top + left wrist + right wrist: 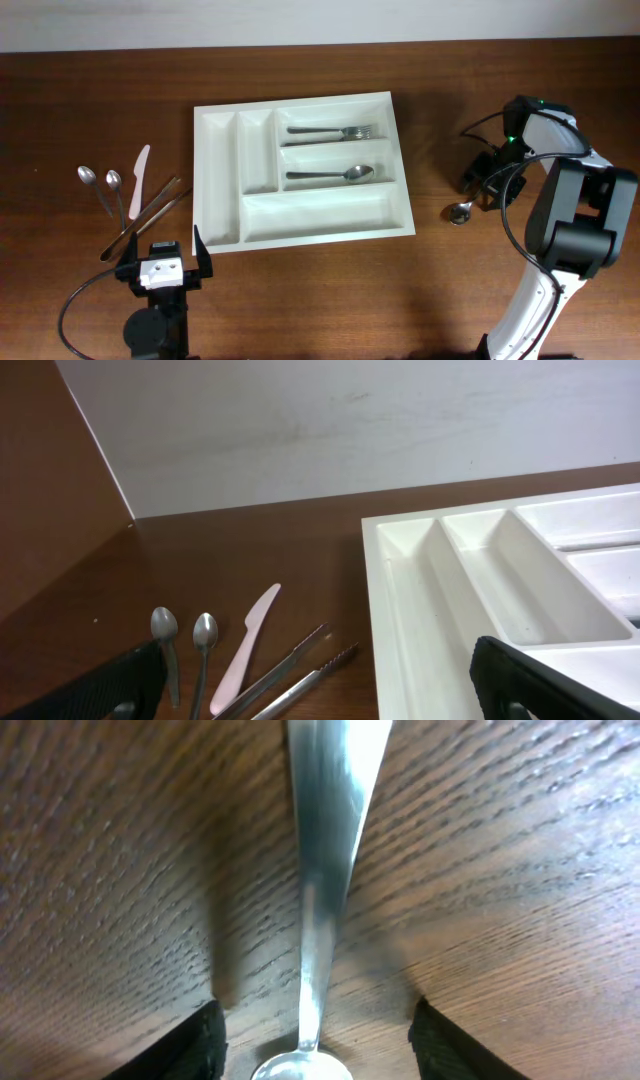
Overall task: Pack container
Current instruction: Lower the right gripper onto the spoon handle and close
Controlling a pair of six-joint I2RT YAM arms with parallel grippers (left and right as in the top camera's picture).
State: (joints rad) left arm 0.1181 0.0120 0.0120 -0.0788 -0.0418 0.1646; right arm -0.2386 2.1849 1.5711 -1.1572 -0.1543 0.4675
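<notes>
Cutlery lies spread over a brown wooden worktop (300, 300) in the overhead view. We see the container (315, 215), a white tray, lying flat near the middle. It has a fork (333, 131) in its upper wide compartment and a spoon (333, 174) in the wide one just below. Left of it, apart from its wall, lie two small spoons (87, 176), a pink knife (137, 180) and metal tongs (150, 212). The left jaws sit at the near edge below these, fingers (200, 250) spread wide. The right jaws hang well right of the container, over the handle of a loose spoon (460, 211).

From the left wrist we see the container's two narrow slots on the right. The small spoons, knife and tongs lie to the left, between the dark fingers (540, 680).

From the right wrist, the loose spoon's handle runs down the middle. The fingers (195, 1045) stand apart on either side, clear of it.
</notes>
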